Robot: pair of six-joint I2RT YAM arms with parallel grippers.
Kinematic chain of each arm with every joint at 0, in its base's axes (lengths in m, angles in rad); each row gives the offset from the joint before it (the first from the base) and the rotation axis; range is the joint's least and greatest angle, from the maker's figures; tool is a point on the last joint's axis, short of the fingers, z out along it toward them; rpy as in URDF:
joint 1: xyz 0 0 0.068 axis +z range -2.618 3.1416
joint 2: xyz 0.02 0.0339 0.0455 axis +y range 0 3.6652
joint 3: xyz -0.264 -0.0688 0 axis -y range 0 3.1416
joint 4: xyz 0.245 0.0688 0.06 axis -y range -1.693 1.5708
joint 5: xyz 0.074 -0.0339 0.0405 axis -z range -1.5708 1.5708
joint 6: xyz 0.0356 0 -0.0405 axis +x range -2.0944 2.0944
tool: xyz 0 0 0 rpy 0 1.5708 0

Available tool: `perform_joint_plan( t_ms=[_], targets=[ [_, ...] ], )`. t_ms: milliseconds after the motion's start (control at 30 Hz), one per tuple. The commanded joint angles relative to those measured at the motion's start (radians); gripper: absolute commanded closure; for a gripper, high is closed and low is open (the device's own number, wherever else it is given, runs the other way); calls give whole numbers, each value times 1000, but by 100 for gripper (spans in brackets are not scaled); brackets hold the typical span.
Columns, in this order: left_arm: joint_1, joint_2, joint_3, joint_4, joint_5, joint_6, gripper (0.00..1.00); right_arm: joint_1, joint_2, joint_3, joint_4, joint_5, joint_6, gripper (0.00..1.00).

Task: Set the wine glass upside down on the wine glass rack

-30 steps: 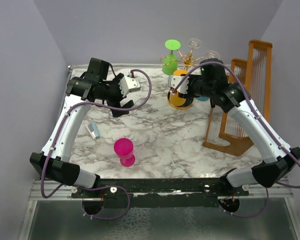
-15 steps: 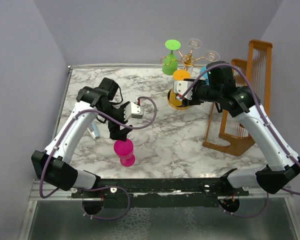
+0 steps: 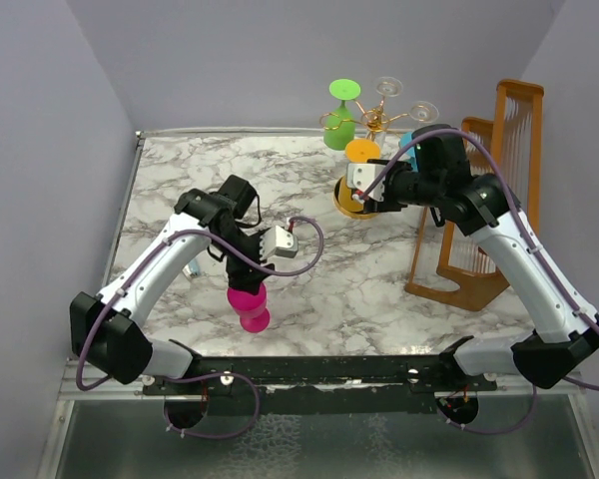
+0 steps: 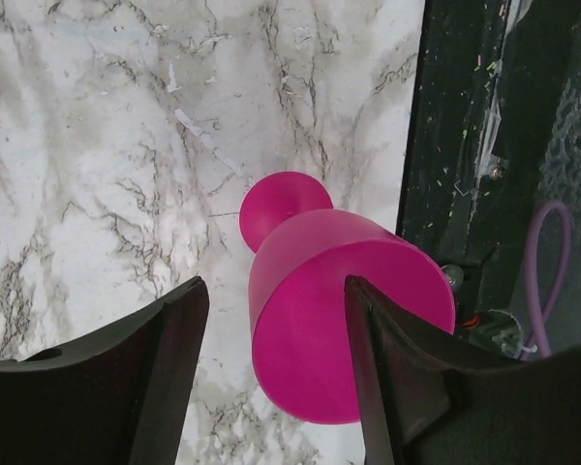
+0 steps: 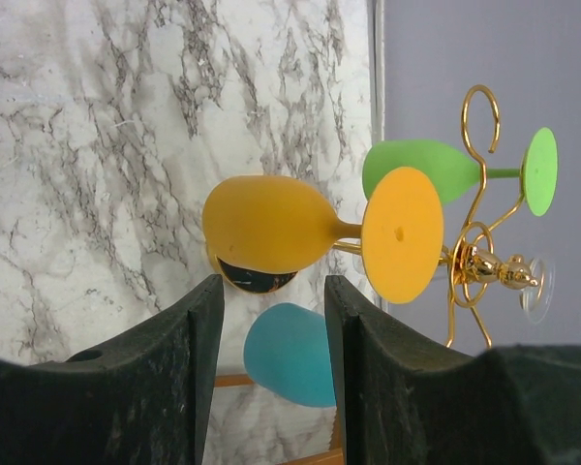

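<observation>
A magenta wine glass (image 3: 248, 301) stands on the marble near the table's front edge. My left gripper (image 3: 243, 274) is open and straddles one side of its rim. In the left wrist view the right finger (image 4: 397, 378) lies in the bowl's open mouth and the left finger (image 4: 165, 368) stands off it. The gold wine glass rack (image 3: 376, 120) is at the back right, with orange (image 3: 361, 152), green (image 3: 339, 128), blue (image 3: 407, 140) and clear glasses hanging upside down on it. My right gripper (image 3: 364, 190) is open and empty beside the rack's gold base (image 5: 257, 276), below the orange glass (image 5: 271, 223).
A brown wooden slatted frame (image 3: 479, 200) stands at the right edge, close behind my right arm. A small grey-blue object (image 3: 190, 267) lies on the left of the marble, partly under my left arm. The table's black front rail (image 4: 484, 145) is just beyond the magenta glass.
My left arm has swung from the back left down to the magenta glass, and its jaws have narrowed around one side of the rim. My right gripper has drawn back slightly from the orange glass.
</observation>
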Motion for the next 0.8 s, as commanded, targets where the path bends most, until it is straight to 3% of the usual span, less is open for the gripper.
perform_joint_plan(
  t_ms=[0, 300, 533, 767],
  targets=[
    [-26, 17, -20, 32, -30, -18, 41, 5, -32, -15, 17, 18, 18, 54],
    [-42, 67, 15, -1, -92, -23, 75, 5, -16, 9, 14, 25, 20, 54],
    [-43, 119, 149, -71, -109, -23, 100, 5, -10, 42, 32, 40, 65, 54],
    [-43, 133, 338, -112, -105, 3, 100, 3, 7, 117, 65, 50, 179, 54]
  ],
)
